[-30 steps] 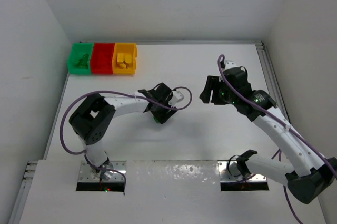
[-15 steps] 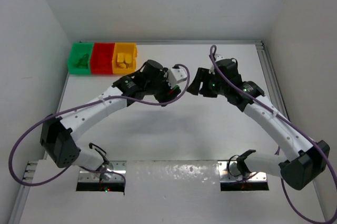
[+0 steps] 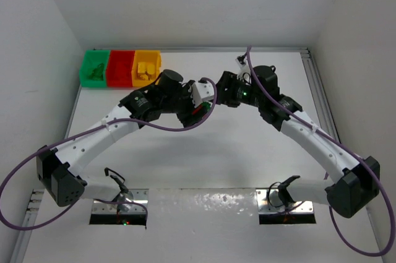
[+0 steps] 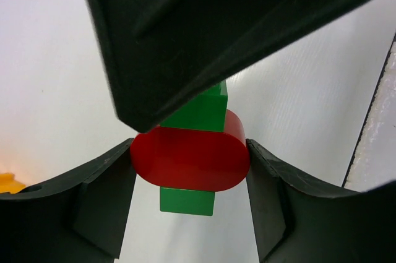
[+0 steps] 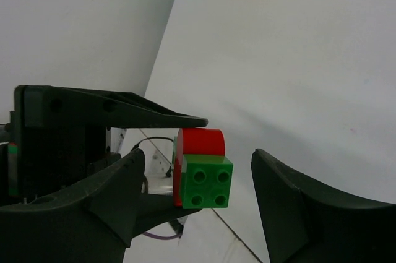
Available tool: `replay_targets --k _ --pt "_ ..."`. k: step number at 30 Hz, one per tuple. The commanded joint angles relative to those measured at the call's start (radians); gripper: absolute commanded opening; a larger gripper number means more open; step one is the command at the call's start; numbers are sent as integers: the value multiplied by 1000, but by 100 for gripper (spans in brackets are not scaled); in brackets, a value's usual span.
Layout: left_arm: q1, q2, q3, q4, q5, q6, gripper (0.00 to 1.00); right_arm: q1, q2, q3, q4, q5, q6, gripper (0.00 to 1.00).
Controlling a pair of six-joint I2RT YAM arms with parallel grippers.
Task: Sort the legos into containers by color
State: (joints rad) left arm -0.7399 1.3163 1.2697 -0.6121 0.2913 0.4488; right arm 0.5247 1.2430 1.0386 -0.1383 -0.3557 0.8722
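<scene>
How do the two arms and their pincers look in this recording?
The left arm and right arm both have white tubular links with chunky black joint housings, bolted to silver base plates. A purple cable runs loosely along each. The left pincer and right pincer have matte black, curved plastic fingers.

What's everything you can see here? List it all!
bins: three, green, red and yellow-orange, joined in a row, far left table corner.
green legos: a few, green, in the green bin.
yellow legos: a few, yellow, in the yellow-orange bin.
red lego: one, red, held over the table.
held green legos: two, green, stuck to the red lego.
table: one, white, under everything.
left tool: one, black, shut on the red lego.
right tool: one, black, open around one held green lego.
</scene>
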Motion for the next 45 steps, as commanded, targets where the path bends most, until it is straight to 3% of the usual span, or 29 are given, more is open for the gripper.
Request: replay_targets --k 1,7,17,21,25,30,35,38,40,41,45 --pt "-3 -5 45 37 32 18 0 0 -16 -26 49 -35 24 69" --pt "-3 -6 53 63 -3 22 0 1 1 -41 101 -129 54 65" --pt "-1 -2 60 87 -18 5 0 8 -31 -100 118 -147 70 53" --pt "-1 0 62 77 -3 10 0 6 -37 -100 120 -129 68 40" --pt "-1 -3 36 63 5 14 0 6 -37 -68 88 -118 39 50" --pt "-1 -8 26 64 11 11 0 8 -36 -37 68 -106 21 51" --pt "-1 -6 37 64 11 16 0 6 -37 -37 52 -94 11 42" --pt "-1 -8 28 61 11 16 0 8 -48 -38 48 -83 10 41" --pt "-1 -8 26 64 12 13 0 8 -48 -35 49 -81 7 29" --pt "-1 -8 28 66 12 11 0 6 -48 -35 51 -78 5 16" --pt "-1 -5 27 63 0 25 0 6 -54 -40 34 -72 2 0"
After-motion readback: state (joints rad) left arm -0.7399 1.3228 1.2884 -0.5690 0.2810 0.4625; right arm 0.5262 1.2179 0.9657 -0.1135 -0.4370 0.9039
